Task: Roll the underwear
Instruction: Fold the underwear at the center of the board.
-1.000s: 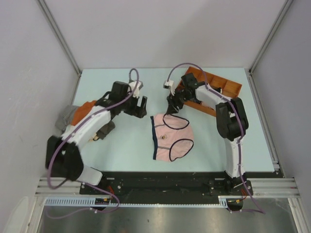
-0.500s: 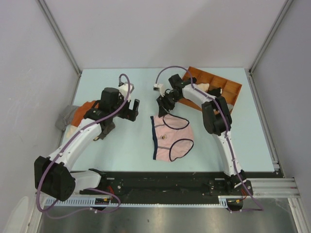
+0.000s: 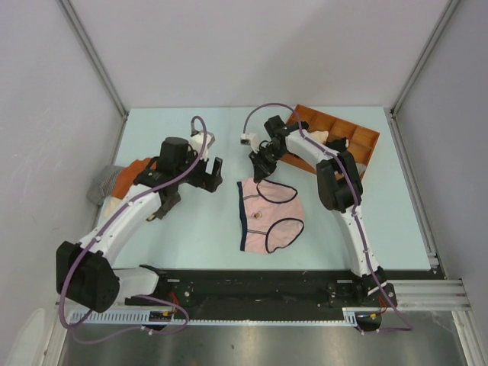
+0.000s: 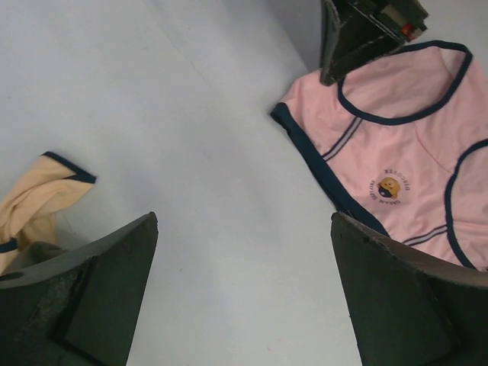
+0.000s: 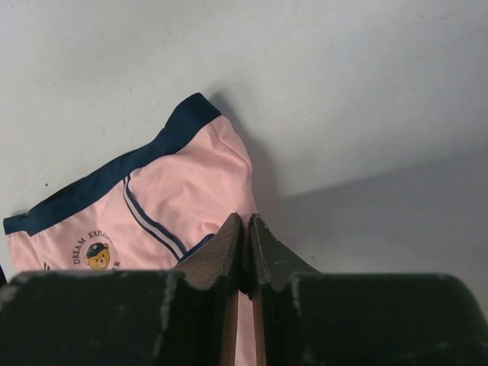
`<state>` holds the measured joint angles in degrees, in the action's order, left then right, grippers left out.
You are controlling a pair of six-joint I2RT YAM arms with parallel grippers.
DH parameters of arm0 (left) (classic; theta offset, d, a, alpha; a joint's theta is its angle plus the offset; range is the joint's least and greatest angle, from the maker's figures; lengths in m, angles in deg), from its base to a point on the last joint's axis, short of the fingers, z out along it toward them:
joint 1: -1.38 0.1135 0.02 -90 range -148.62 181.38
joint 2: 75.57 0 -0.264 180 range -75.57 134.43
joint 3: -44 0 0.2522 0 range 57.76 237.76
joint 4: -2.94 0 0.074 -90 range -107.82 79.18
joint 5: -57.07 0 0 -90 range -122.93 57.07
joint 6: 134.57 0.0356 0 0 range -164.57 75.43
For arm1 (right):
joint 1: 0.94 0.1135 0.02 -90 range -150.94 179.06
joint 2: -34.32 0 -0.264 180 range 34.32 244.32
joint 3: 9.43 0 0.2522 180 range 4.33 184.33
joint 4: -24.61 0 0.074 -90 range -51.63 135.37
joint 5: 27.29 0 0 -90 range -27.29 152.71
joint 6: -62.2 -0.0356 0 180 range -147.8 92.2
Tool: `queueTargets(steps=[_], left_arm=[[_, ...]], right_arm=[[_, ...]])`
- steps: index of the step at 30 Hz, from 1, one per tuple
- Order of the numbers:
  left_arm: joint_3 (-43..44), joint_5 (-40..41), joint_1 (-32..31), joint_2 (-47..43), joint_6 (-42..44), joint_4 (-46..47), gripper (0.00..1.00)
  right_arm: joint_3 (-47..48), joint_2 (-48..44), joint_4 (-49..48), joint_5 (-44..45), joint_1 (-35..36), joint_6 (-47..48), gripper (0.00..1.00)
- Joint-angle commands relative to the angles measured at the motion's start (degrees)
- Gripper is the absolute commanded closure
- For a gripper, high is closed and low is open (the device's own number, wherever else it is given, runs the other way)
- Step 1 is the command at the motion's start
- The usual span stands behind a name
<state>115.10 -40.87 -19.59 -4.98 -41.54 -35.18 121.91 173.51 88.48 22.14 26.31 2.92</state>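
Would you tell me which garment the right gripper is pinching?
The pink navy-edged underwear: the right gripper grips its edge, while the orange cloth and cream cloth lie far left.

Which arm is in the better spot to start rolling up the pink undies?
The right. Its claw is pinched shut on the far corner of the underwear. The left claw hangs open over the table beside it, touching nothing.

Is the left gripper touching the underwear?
No, the left gripper hangs open above the table, apart from the underwear.
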Motion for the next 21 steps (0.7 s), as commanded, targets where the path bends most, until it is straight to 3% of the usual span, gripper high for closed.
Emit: queueTargets(steps=[1, 7, 11, 21], left_arm=[[-0.4, -11.5, 0.4, 5.7, -2.1, 6.0, 0.0], [11.4, -21.9, 1.0, 24.7, -7.3, 4.9, 0.1], [17.1, -22.0, 1.3, 35.7, -8.8, 5.6, 0.17], [16.2, -25.0, 1.5, 43.1, -11.6, 12.5, 0.37]], right_arm=[[3.5, -1.8, 2.9, -2.7, -0.2, 3.8, 0.89], [3.0, -1.9, 2.7, -3.9, -0.2, 4.9, 0.93], [1.4, -2.5, 1.1, -4.1, -0.3, 4.0, 0.94], [0.2, -3.6, -0.3, -6.2, -1.3, 3.6, 0.94]])
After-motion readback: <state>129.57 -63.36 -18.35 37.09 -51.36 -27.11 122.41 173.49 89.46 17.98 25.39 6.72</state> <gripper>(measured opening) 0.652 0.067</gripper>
